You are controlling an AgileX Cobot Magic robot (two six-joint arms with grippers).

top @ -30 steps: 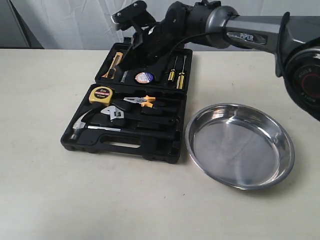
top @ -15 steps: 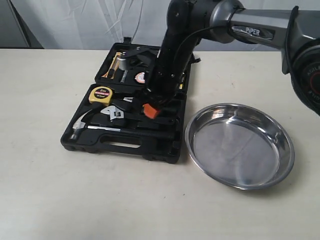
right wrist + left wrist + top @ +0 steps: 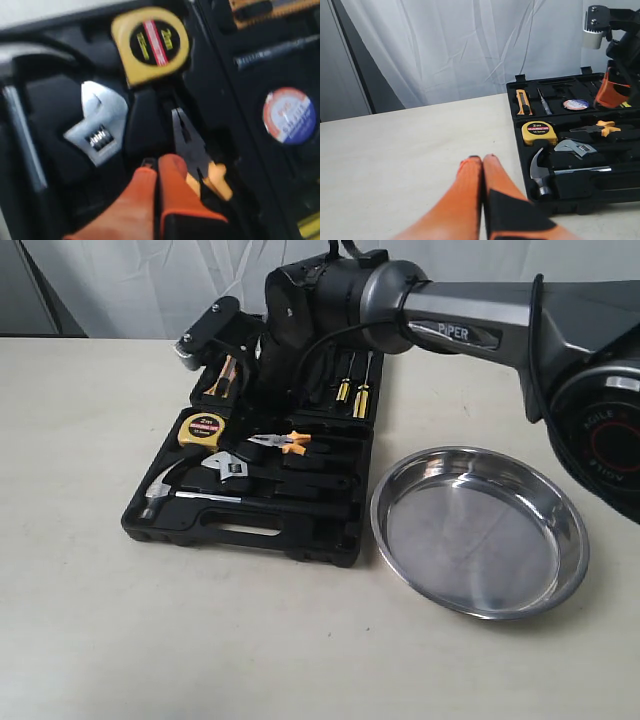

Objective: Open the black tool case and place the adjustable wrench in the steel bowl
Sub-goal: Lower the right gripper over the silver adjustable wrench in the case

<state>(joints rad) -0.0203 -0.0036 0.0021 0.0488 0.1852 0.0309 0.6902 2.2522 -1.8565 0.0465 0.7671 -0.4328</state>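
Currently the black tool case (image 3: 200, 532) lies open and flat left of the counter's centre, with its lid half toward the far edge and its handle slot toward the near edge. The adjustable wrench (image 3: 228, 468) sits in its recess in the tray half, silver head toward the left edge. It lies between the yellow tape measure (image 3: 203, 428) and the hammer (image 3: 165, 495), and the orange-handled pliers (image 3: 285, 442) are just beside it.

The steel bowl (image 3: 470, 540) is upright with nothing in it, just beside the case on the side toward the right edge. Can't tell whether the rim touches the case.

The right arm (image 3: 470, 325) reaches in from the right edge, with its wrist over the lid half near the screwdrivers (image 3: 355, 380). The right gripper (image 3: 157, 165) has its orange fingers pressed together on nothing, tips above the pliers' nose, next to the wrench head. That view is blurred, so I can't tell if there's contact. A blue-and-white tape roll (image 3: 289, 116) sits in the lid.

The left gripper (image 3: 482, 160) has its fingers together too, holding nothing, over bare counter on the case's left-edge side, apart from it.
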